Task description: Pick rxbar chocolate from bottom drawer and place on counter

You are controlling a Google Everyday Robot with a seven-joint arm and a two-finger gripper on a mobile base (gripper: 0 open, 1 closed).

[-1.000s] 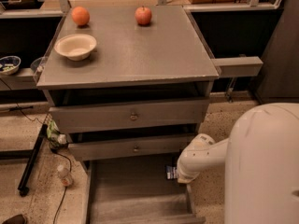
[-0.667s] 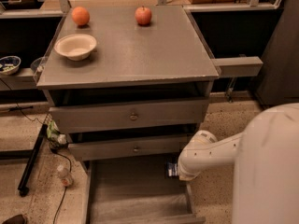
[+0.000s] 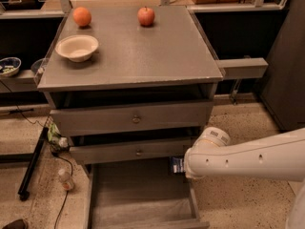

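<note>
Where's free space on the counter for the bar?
Bare: the counter right half and front, from the apple down to the front edge. Crowded at left: bowl, orange behind it. The hand is at the right wall of the bottom drawer, by the bar.

On the counter, the orange lies near the rear left corner and the apple near the middle of the rear edge. The bowl lies before the orange, close to the left edge. Below the front edge, the bottom drawer stands pulled out. The gripper is at its rear right corner, with the rxbar chocolate just to its left.
</note>
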